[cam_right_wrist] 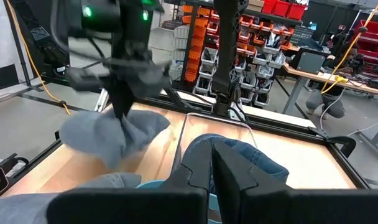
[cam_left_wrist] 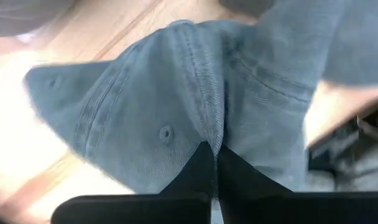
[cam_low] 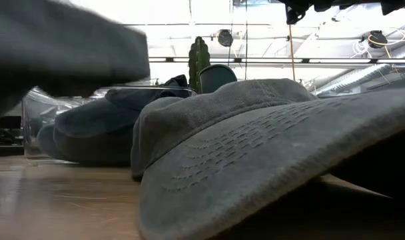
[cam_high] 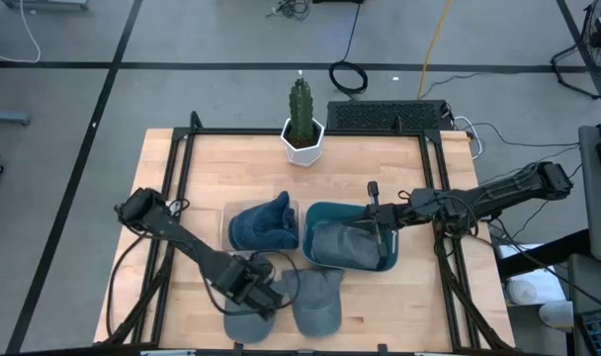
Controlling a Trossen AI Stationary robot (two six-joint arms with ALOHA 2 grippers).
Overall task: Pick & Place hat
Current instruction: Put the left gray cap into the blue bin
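Note:
My left gripper (cam_high: 261, 290) is shut on a grey hat (cam_high: 243, 318) near the table's front edge. The right wrist view shows that hat (cam_right_wrist: 111, 134) hanging under the gripper. A second grey hat (cam_high: 317, 302) lies flat on the wood just to the right, and it fills the low view (cam_low: 256, 140). A blue hat (cam_high: 263, 222) sits in a clear container. Another grey hat (cam_high: 342, 247) lies in a teal bin (cam_high: 325, 211). My right gripper (cam_high: 378, 225) waits shut and level above that bin. My left gripper pinches a bunched fold of the hat's crown (cam_left_wrist: 207, 118) between its two fingers, next to a seam. The fingers come from above, pointing down. The hat hangs slack below them, lifted clear of the table (cam_low: 56, 47).
A cactus in a white pot (cam_high: 302, 124) stands at the far edge. Black frame rails (cam_high: 182, 168) run along the table's left and right sides. Bare wood (cam_high: 419, 297) lies at the front right.

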